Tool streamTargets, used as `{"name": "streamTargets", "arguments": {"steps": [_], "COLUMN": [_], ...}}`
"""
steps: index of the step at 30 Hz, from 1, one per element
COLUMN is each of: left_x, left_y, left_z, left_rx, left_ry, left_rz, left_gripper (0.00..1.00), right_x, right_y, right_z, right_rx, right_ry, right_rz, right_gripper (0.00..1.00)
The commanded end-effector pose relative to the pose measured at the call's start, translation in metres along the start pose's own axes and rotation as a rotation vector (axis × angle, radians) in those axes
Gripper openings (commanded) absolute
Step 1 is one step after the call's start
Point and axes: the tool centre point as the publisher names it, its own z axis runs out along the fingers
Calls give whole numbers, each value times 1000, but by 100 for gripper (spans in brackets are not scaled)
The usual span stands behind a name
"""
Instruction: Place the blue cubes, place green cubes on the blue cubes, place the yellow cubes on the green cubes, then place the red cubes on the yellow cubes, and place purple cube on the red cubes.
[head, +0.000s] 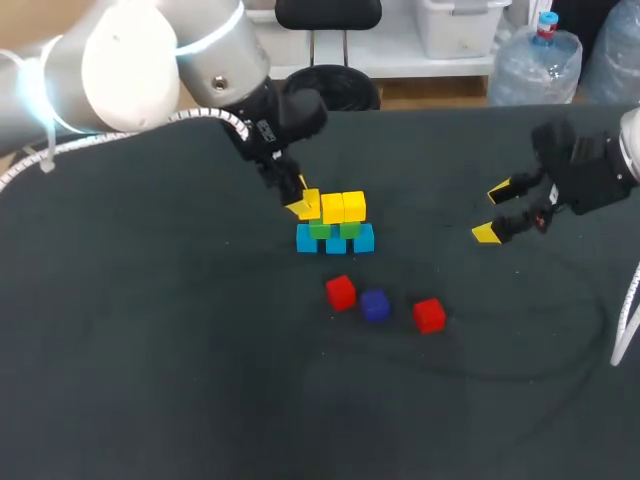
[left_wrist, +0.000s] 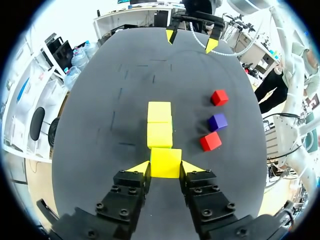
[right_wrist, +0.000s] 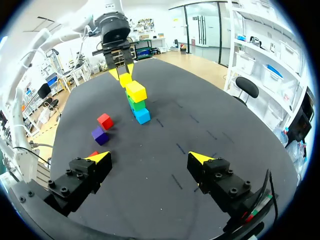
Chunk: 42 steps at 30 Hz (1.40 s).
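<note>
- Across the work area, a dark, matte, flat table (head: 150, 350) carries every item. Faint marks show on its surface.
- Near the table's middle stands a tiered block of small, smooth, sharp-edged cubes. It has a row of light blue cubes (head: 336, 241) at the base, green cubes (head: 350, 229) on them, and two bright yellow cubes (head: 343, 207) on top.
- At the left end of that top row is the left gripper (left_wrist: 165, 167), black-bodied with yellow tips. It is closed on a third yellow cube (left_wrist: 165, 162), one finger pressing each opposite side.
- The held cube sits slightly tilted, not yet level with the other two, against the nearer one. Whether it rests on the green tier cannot be told.
- In front of the block, three cubes lie loose on the table in a rough line: a red cube (head: 340, 292), a dark purple cube (head: 374, 305) and a second red cube (head: 429, 315). They are apart from one another and from the block.
- Over the table's right side hangs the right gripper (head: 494, 212), well apart from the block. Its fingers are spread wide, with nothing between them.
</note>
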Motion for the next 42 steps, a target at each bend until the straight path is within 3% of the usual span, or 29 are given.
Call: {"name": "streamTargets", "arguments": {"steps": [1, 42], "left_x": [-2, -1], "left_y": [3, 8], "left_z": [1, 10], "left_rx": [4, 13], "left_ry": [7, 24], "left_rz": [1, 2], "left_gripper": [0, 0], "right_x": [0, 0], "right_y": [-1, -1], "right_z": [1, 1], "right_rx": [-1, -1], "right_ry": [-3, -3], "right_rz": [-1, -1], "right_gripper": [100, 100]}}
